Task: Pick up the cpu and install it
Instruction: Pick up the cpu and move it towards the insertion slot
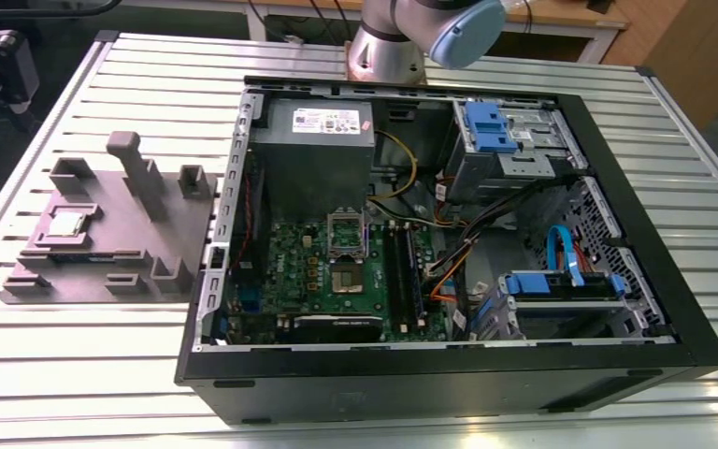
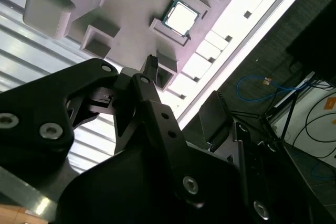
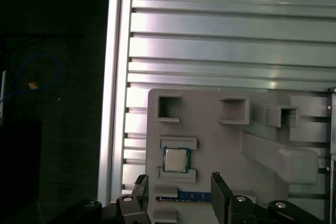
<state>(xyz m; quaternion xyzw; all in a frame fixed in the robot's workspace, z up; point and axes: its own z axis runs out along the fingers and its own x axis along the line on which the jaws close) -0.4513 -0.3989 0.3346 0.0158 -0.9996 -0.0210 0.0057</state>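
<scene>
We see the cpu (image 3: 175,159) seated in the holder (image 3: 210,140), the case (image 1: 459,379) beside it; our gripper (image 3: 178,178) is partly open, empty.

A table (image 1: 72,374) made of long silver slats is seen. Two things are set on it: a grey holder (image 1: 160,234) toward the exterior view's left, and a big open black computer case (image 1: 396,398) just beside it, toward the right.
</scene>
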